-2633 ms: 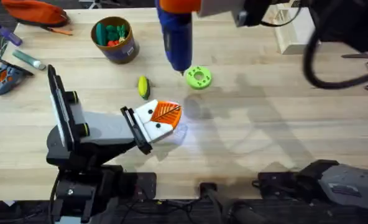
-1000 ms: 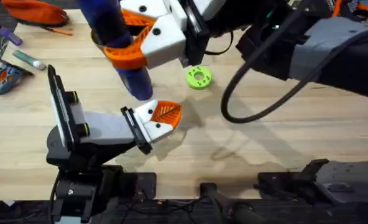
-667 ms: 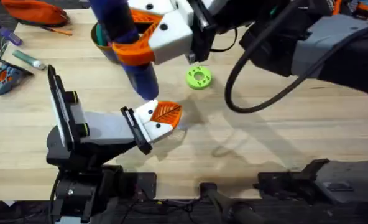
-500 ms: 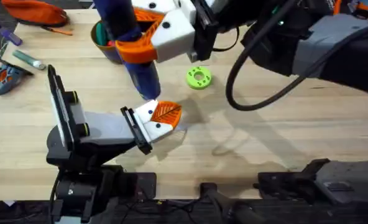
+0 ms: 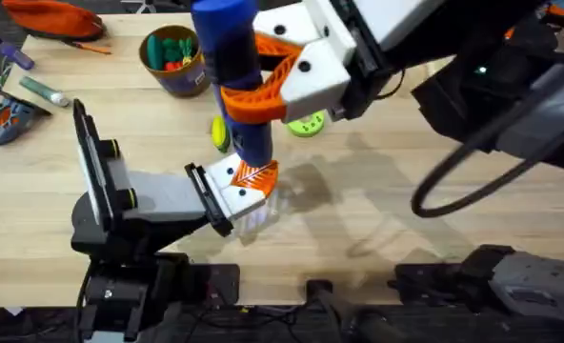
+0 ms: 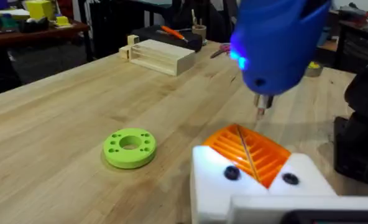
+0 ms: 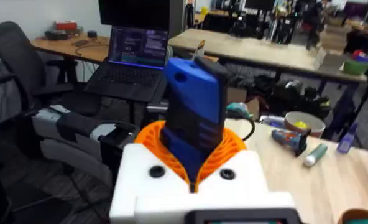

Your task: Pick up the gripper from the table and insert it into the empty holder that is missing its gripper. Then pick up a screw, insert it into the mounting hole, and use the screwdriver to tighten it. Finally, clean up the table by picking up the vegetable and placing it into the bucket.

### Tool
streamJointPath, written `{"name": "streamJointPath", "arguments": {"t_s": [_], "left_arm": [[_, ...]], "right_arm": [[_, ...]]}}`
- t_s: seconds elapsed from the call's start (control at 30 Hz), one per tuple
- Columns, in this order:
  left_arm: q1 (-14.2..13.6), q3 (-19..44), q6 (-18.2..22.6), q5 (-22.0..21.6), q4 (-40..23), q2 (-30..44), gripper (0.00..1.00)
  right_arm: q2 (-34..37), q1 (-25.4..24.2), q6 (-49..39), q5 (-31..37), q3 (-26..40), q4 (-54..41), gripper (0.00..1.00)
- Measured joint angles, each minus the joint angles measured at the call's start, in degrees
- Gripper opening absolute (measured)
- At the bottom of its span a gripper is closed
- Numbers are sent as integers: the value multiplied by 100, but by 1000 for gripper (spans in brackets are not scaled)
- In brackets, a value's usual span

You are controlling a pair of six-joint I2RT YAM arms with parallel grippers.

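My left arm lies along the table, its white holder (image 5: 234,197) (image 6: 234,186) carrying the orange ribbed gripper (image 5: 256,173) (image 6: 246,149). The left gripper's fingertips meet, with nothing between them. The right gripper (image 5: 253,95) (image 7: 193,155) is shut on the blue screwdriver (image 5: 230,48) (image 6: 277,43) (image 7: 196,106), held upright. Its bit (image 6: 260,112) hangs just above the orange fingertip, and a blue light glows on its body. The yellow-green vegetable (image 5: 219,133) lies just behind, partly hidden. The brown bucket (image 5: 182,81) stands at the back left with coloured toys inside.
A bright green disc (image 5: 311,125) (image 6: 129,147) lies right of the screwdriver. An orange pouch (image 5: 53,17), a grey-green marker (image 5: 42,90) and a small orange-and-blue tool (image 5: 10,119) sit at the far left. A wooden block (image 6: 159,56) is at the back right.
The right arm has carried the screwdriver rightward and down from over the bucket. Its tip now sits over the orange fingertip, and the vegetable has come into sight. The left arm has not moved.
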Motion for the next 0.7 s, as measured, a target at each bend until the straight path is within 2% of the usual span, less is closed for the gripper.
{"name": "streamJointPath", "arguments": {"t_s": [0.17, 0.23, 0.7], "left_arm": [[0, -2, 1, 0, 0, 0, 7], [0, -2, 0, 0, 0, 0, 7], [0, -2, 2, 0, 0, -1, 7]], "right_arm": [[-22, 120, -2, 236, -4, 200, 24], [-22, 375, -24, 491, -7, 202, 24], [250, 609, -473, 647, -9, 223, 24]]}}
